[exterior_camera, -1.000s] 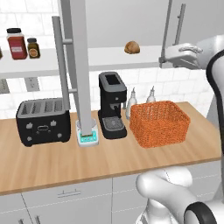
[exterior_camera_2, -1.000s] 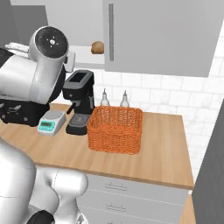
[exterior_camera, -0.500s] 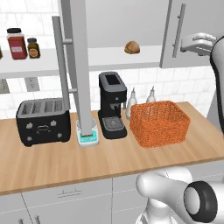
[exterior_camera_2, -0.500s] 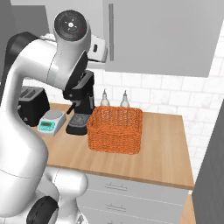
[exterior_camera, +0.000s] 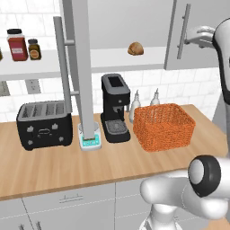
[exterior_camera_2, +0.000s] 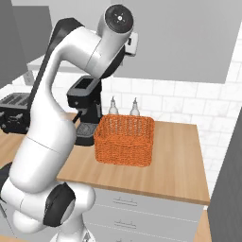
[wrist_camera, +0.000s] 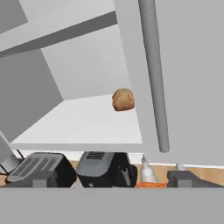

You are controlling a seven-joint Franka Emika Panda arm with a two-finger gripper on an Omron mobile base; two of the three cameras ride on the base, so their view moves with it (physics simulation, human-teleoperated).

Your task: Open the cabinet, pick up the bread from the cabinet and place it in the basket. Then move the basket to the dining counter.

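Observation:
The grey cabinet (exterior_camera: 126,22) has its left door (exterior_camera: 83,67) swung open and its right door (exterior_camera: 197,58) shut. The bread (exterior_camera: 135,48), a small golden-brown roll, sits on the white inner shelf (exterior_camera: 112,58); it is left of the right door's bar handle (wrist_camera: 154,74) as bread (wrist_camera: 123,99) in the hand view. My gripper (exterior_camera: 192,37) hovers in front of the right door, close to its handle, open with nothing between its fingertips (wrist_camera: 189,178). The orange basket (exterior_camera: 164,126) stands on the wooden counter below, basket (exterior_camera_2: 124,140) in the right base view. The dining counter is out of view.
A black coffee machine (exterior_camera: 115,108), a black toaster (exterior_camera: 45,125), a small scale (exterior_camera: 90,141) and two bottles (exterior_camera: 136,102) stand on the counter (exterior_camera: 54,166) left of and behind the basket. Spice jars (exterior_camera: 18,45) sit on the open shelf at left. My arm (exterior_camera_2: 71,71) blocks much of the right base view.
The arm has swung up and to the right, carrying the hand from near the bread's shelf to in front of the shut right door. The gripper stayed open.

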